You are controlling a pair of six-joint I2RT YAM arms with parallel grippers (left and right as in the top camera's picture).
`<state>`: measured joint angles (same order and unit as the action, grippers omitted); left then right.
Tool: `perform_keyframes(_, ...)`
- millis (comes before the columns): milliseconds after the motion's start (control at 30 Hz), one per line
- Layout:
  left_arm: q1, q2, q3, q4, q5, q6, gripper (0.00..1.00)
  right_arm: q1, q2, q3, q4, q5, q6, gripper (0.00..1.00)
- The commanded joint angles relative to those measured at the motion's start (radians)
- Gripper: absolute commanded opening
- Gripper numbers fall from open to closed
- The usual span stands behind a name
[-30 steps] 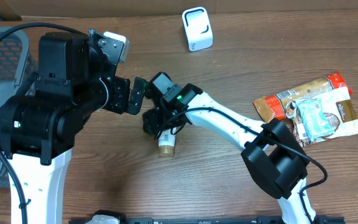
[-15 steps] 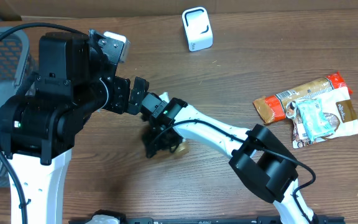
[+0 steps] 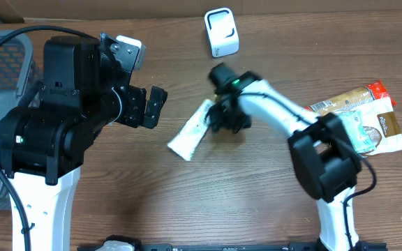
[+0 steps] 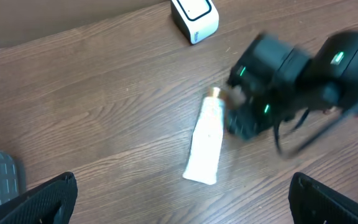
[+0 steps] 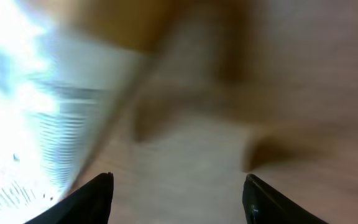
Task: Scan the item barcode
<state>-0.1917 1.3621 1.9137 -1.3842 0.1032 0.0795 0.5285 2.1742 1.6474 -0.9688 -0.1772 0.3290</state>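
tube point(image 3: 192, 130) lies flat on the table point(image 3: 117, 209) between the two arms. we judge it light and squashy, best pinched near the stiffer gold cap point(image 4: 214, 93). its length runs slantwise, cap toward the scanner point(image 3: 221, 32). right claw point(image 3: 223, 118) hangs beside the cap, half open, holding nothing; left claw point(image 3: 146, 106) gapes wide, empty.
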Motion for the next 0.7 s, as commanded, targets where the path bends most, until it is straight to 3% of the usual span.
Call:
perform_keyframes(0,0.002,0.008,0.0,0.0,-0.002,-0.013,0.99,-0.062,0.005,-0.003,0.051,-0.188,-0.051,0.68)
perform_keyframes(200,0.002,0.008,0.0,0.0,-0.002,-0.013,1.0,-0.112,0.005,-0.003,0.142,-0.423,-0.054,0.69)
perform_keyframes(467,0.002,0.008,0.0,0.0,-0.002,-0.013,1.0,-0.039,0.005,-0.033,0.124,-0.438,-0.027,0.71)
perform_keyframes(667,0.002,0.008,0.0,0.0,-0.002,-0.013,1.0,0.059,0.005,-0.172,0.266,-0.395,0.193,0.7)
